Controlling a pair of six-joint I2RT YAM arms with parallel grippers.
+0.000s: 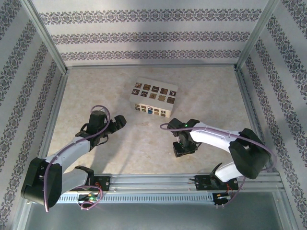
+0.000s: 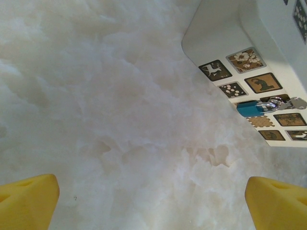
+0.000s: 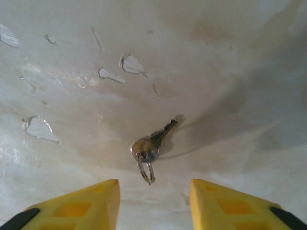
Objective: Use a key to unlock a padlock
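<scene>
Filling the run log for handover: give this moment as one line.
left jaws open, facing padlock on box | right jaws open, key lying on table ahead | key not gripped

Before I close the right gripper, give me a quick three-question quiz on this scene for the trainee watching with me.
1. True or false: the key lies on the table, just ahead of the right gripper, unheld.
2. Where is the padlock? A) against the patterned side of the cream box; B) on the table beside the key; C) on top of the box.
3. Fill in: the left gripper stands wide ____, holding nothing.
Key: 1 true; 2 A; 3 open.
</scene>
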